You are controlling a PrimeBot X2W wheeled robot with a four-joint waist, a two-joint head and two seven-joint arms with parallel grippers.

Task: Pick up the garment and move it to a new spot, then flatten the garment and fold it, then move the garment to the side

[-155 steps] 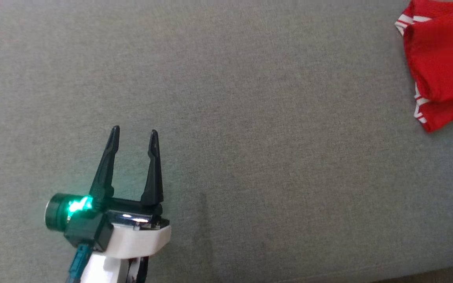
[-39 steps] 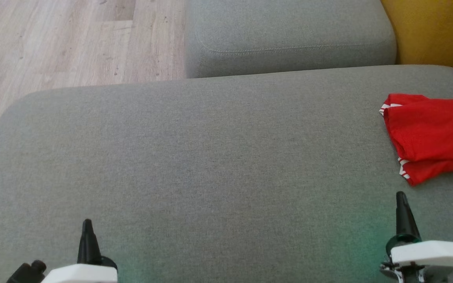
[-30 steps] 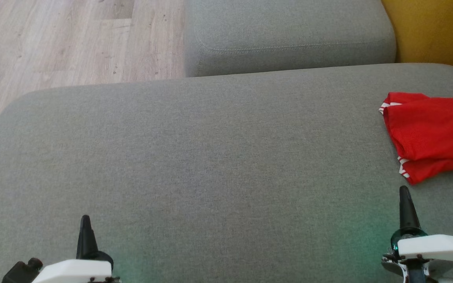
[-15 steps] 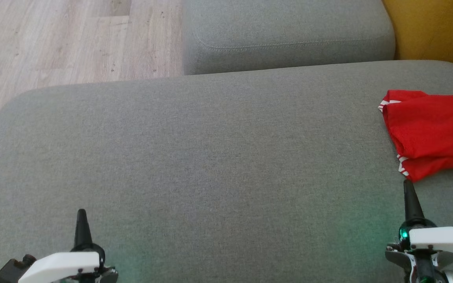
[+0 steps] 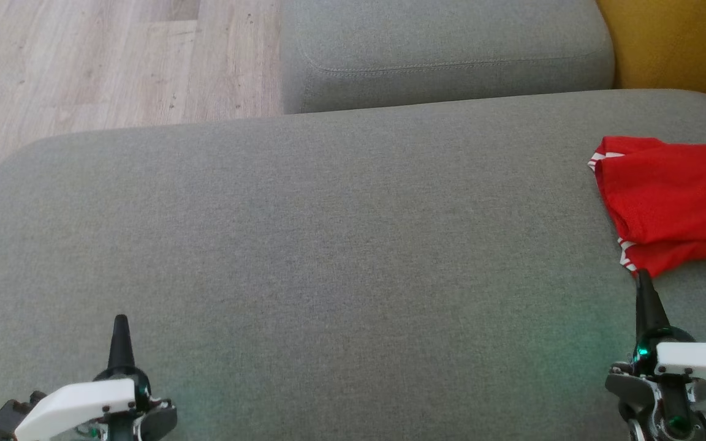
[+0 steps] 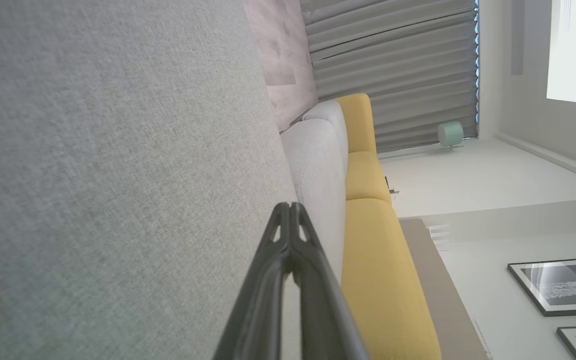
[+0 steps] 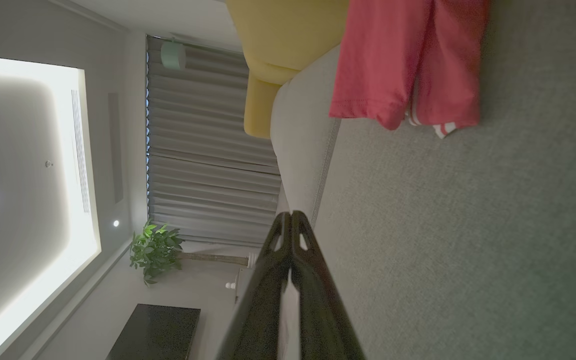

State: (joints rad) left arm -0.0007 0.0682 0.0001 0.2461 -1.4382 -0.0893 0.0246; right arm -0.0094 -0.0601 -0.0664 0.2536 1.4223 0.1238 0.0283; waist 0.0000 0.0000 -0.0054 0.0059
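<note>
My left gripper point(image 5: 121, 323) has its fingers pressed together on nothing, over the near-left part of the seat point(image 5: 328, 245). My right gripper point(image 5: 642, 280) is pinched closed and empty too, over the seat's near-right part, its tip aimed at the garment point(image 5: 671, 196), with a strip of bare seat between them in the right wrist view. The garment, red with white stripes at its edge, lies doubled over at the seat's right end, and past the seat's far edge I see a grey cushion point(image 5: 445, 55) at the middle, floor point(image 5: 83, 61) off the far-left corner and a yellow cushion point(image 5: 678, 43) off the far-right one.
</note>
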